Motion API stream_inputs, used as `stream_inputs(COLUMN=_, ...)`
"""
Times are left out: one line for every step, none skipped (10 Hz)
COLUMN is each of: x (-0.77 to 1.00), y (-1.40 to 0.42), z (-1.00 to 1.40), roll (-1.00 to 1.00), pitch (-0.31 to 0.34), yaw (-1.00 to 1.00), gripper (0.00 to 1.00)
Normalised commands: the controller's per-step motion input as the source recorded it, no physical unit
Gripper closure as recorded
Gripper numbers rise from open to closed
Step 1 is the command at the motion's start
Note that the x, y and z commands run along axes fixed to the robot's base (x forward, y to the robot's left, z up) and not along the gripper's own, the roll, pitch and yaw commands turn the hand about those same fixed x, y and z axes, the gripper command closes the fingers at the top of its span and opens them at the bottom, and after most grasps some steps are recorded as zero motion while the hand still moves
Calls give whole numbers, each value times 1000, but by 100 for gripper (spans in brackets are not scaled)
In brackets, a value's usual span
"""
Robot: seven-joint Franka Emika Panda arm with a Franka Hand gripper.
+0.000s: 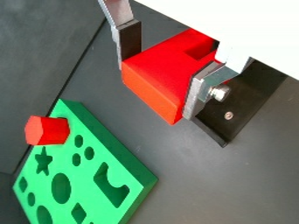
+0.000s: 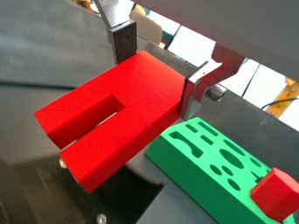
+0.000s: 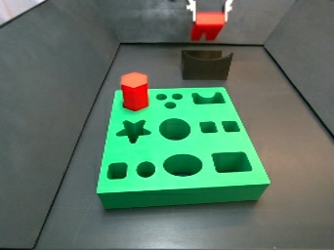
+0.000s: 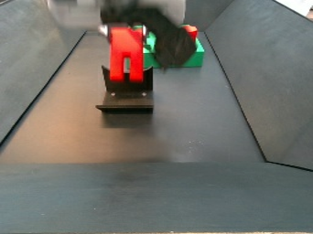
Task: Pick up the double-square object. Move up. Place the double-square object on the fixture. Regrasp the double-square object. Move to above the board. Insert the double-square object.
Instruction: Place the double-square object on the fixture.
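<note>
My gripper (image 1: 167,66) is shut on the red double-square object (image 1: 163,79), with a silver finger (image 1: 126,42) on each side. In the other wrist view the gripper (image 2: 162,66) holds the object (image 2: 111,118) with its two lobes and the notch pointing away from the fingers. In a side view the gripper (image 3: 209,10) holds the object (image 3: 208,27) in the air just above the dark fixture (image 3: 205,65), with a small gap. The green board (image 3: 183,146) lies in front of the fixture. The other side view shows the object (image 4: 126,55) over the fixture (image 4: 126,99).
A red hexagonal prism (image 3: 133,90) stands in a hole at the board's far left corner; it also shows in a wrist view (image 1: 47,129). Dark sloped walls (image 3: 59,107) enclose the floor on both sides. The fixture's plate (image 1: 239,105) lies beside the board (image 1: 82,184).
</note>
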Motion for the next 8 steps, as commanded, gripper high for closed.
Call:
stream_inputs(x=152, y=138, z=-1000, roll=-683, pitch=212, yaw=-200, gripper=100)
stream_inputs(x=157, y=141, z=-1000, roll=-453, pitch=132, yaw=-234, gripper=100)
stream_inputs(x=170, y=137, z=-1000, roll=-292, pitch=82, yaw=-239, gripper=100)
stream_inputs(x=155, y=119, z=-869, roll=-187, pitch=29, yaw=-224, gripper=100)
stream_inputs(x=135, y=110, z=-713, roll=-157, pitch=14, yaw=-211, gripper=100)
stream_inputs(x=104, y=142, z=-512, roll=-87, pitch=-29, yaw=-168, gripper=100)
stream_inputs(x=104, y=142, z=-512, roll=-87, pitch=-29, yaw=-168, gripper=100)
stream_inputs(x=94, y=152, z=-522, roll=-85, pitch=-30, yaw=-160, gripper=100)
